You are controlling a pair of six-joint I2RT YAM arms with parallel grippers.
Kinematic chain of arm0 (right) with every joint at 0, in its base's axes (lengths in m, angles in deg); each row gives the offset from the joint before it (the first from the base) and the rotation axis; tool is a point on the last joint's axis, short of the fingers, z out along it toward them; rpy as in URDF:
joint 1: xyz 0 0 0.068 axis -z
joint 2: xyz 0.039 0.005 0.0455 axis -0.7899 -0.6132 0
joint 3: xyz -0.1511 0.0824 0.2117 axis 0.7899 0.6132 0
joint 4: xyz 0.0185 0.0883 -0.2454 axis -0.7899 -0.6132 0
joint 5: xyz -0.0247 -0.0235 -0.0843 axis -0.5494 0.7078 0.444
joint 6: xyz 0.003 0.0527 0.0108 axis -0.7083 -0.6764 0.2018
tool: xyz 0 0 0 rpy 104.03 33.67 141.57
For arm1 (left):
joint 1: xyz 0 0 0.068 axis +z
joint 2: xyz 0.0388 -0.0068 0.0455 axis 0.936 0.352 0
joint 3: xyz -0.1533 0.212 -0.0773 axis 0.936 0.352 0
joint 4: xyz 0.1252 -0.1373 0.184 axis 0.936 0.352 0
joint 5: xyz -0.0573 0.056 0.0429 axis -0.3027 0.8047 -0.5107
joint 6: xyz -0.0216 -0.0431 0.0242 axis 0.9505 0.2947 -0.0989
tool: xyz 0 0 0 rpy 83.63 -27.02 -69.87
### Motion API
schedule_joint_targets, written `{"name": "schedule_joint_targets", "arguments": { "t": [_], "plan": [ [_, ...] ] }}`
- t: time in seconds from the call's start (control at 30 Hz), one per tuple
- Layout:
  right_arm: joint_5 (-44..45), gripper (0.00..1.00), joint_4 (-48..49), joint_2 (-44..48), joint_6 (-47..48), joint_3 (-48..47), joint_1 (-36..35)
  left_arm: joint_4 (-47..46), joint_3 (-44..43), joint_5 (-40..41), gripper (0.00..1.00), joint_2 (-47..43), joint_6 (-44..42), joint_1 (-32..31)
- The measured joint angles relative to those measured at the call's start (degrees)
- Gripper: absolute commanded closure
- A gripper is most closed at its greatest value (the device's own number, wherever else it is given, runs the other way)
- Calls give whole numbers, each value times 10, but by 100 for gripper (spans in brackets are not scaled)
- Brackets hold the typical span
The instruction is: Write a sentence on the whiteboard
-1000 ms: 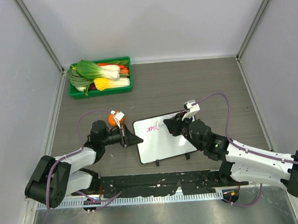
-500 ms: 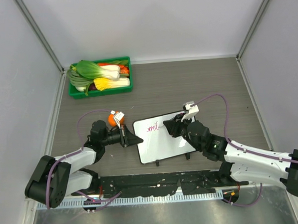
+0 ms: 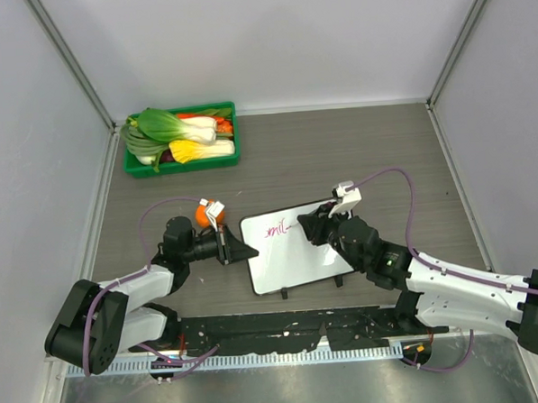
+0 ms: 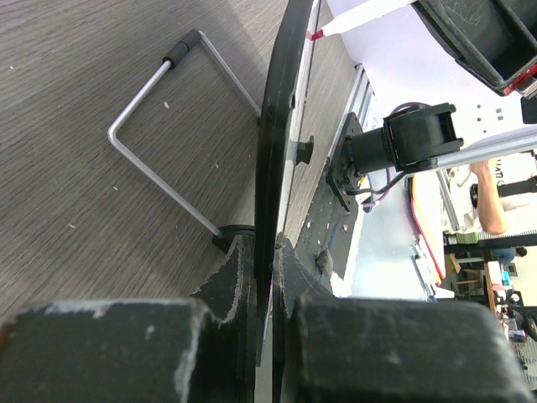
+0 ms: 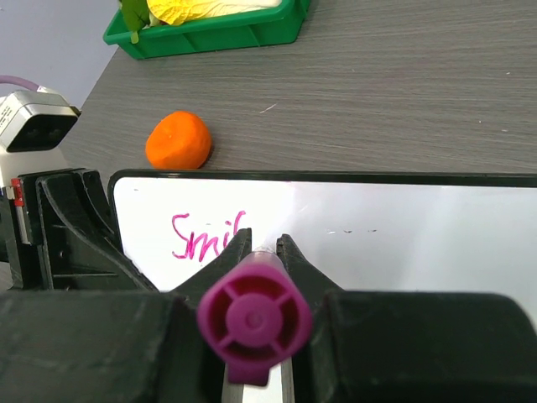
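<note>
The whiteboard (image 3: pixel 295 259) sits mid-table between the arms, its left edge pinched tight in the left gripper (image 4: pixel 267 256). The right gripper (image 5: pixel 262 248) clasps a magenta marker (image 5: pixel 254 323) just right of the sentence (image 5: pixel 205 237), which reads "Smil". An orange (image 5: pixel 178 141) lies beyond the board's far-left corner.

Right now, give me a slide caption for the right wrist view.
Right gripper holds magenta marker at the whiteboard; the sentence reads "Smil" so far.

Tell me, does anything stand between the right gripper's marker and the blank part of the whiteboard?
Nothing visible does. The right gripper holds the marker at the whiteboard, just right of the pink writing, and the white surface beyond is bare. The left gripper clamps only the board's edge.
</note>
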Motion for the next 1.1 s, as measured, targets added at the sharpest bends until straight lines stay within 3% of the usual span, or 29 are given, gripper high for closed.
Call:
{"name": "schedule_joint_targets", "arguments": {
  "t": [1.1],
  "plan": [
    [-29, 99, -14, -10, -13, -6, 0, 0, 0, 0, 100, 4, 0, 0]
  ]
}}
